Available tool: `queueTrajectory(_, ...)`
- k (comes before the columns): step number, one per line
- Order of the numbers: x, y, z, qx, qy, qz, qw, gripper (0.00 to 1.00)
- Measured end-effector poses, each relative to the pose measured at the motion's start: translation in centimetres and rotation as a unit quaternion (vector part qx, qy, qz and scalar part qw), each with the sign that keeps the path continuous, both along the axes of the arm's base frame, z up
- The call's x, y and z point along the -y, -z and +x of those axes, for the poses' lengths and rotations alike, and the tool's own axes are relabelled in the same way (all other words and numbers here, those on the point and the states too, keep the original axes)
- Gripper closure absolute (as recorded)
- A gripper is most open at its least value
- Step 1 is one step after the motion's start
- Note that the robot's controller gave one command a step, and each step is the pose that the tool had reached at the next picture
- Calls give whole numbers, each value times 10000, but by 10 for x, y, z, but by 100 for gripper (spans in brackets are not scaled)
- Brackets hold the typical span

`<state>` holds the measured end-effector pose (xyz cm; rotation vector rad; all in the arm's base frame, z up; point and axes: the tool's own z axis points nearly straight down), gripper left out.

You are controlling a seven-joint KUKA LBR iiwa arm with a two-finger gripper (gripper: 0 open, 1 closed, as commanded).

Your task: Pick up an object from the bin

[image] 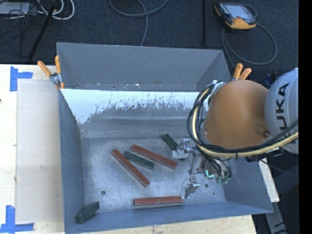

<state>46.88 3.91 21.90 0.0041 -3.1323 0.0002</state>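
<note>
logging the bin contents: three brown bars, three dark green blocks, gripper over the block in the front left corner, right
No. In the camera view the gripper is at the right side of the bin, near the right end of the front brown bar, far from the corner block. The other two bars and two blocks make your counts right.

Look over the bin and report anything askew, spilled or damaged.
Nothing spilled or broken. The bin's back wall is heavily scratched and scuffed pale. One dark green block sits alone in the view's lower left corner, away from the reddish-brown bars and dark blocks loosely strewn mid-bin.
</note>
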Motion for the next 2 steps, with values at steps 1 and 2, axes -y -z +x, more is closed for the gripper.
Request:
queueTrajectory(1,0,-3,2,35,9,3,10000,0)
queueTrajectory(2,1,48,54,95,-57,5,9999,0)
